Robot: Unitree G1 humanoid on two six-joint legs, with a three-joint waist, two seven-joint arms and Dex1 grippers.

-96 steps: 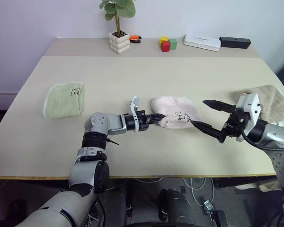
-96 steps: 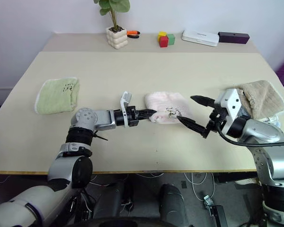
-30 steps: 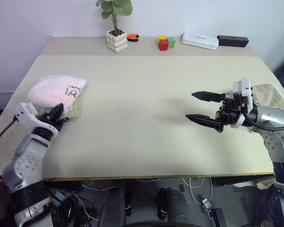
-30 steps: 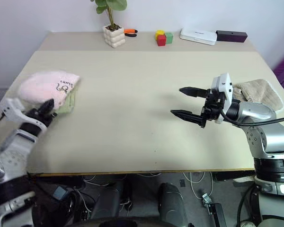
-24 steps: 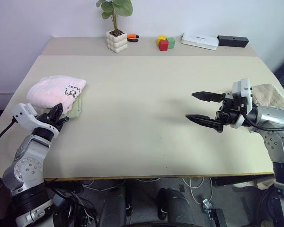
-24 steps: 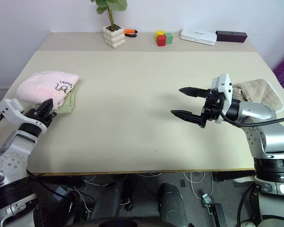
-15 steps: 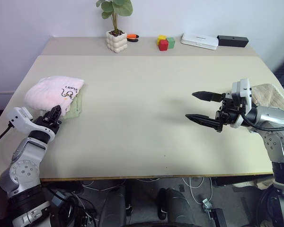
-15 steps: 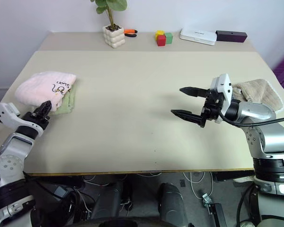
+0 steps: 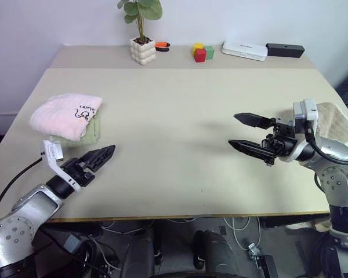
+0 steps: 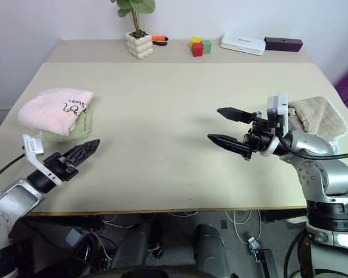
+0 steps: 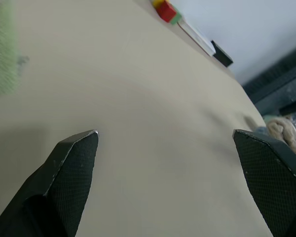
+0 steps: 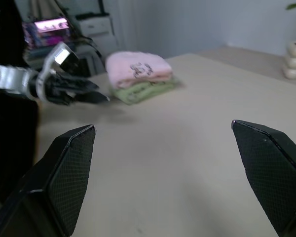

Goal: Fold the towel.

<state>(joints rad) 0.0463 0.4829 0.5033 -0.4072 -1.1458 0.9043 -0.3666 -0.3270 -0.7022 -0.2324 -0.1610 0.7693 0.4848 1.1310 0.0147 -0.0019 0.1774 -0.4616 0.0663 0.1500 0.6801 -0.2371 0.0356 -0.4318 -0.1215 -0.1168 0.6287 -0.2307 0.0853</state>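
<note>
The pink towel (image 9: 66,115) lies folded into a thick bundle at the left side of the worktop (image 9: 174,127), on top of the folded light green towel (image 9: 88,136), whose edge shows below it. A small dark printed mark on the pink towel faces toward the middle of the worktop.

The left pincer (image 9: 100,156) hangs near the front left edge of the worktop, just in front of the stacked towels and apart from them; its fingers are spread and hold nothing. The right pincer (image 9: 247,134) hovers over the right side of the worktop, pointing to the left, its fingers wide apart and empty. Behind the right arm lies a tan-brown towel (image 10: 317,116). At the far edge stand a potted plant (image 9: 143,30), coloured blocks (image 9: 202,52), a white box (image 9: 245,51) and a black box (image 9: 286,50).
</note>
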